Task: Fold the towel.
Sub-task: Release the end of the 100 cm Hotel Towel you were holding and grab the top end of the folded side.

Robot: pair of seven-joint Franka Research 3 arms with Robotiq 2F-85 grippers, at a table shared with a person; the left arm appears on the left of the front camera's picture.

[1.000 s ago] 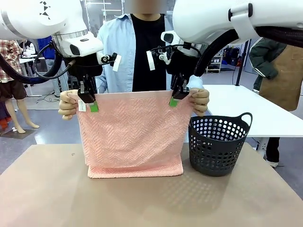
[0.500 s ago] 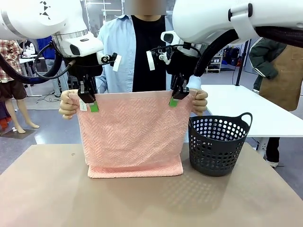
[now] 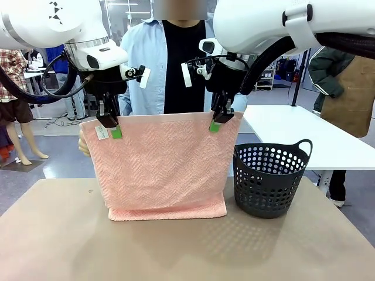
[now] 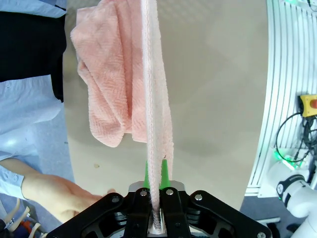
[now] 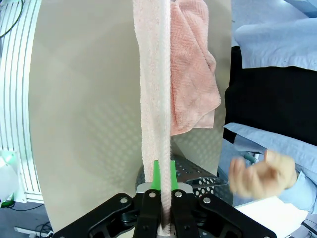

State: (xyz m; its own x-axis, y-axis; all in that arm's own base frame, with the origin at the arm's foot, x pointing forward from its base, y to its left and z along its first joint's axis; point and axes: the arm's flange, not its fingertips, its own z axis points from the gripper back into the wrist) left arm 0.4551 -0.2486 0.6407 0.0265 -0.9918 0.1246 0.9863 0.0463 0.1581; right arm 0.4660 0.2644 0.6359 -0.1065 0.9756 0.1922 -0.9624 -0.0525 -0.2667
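The table (image 3: 176, 252) has a plain tan top with a matte surface. Two things rest on it. Seen from the front, the lower end of the salmon-pink towel (image 3: 164, 164) lies on the top at about 11 o'clock from the table's middle. Its bottom fold sits flat along the surface, and the rest rises off it. In the left wrist view, that resting part bunches into loose folds on the table (image 4: 213, 99). A dark perforated basket (image 3: 269, 178) stands upright at about 2 o'clock, at the towel's 3 o'clock. It is just beside the towel, with a thin strip of tabletop between them. A dotted shadow falls at the basket's 7 o'clock.
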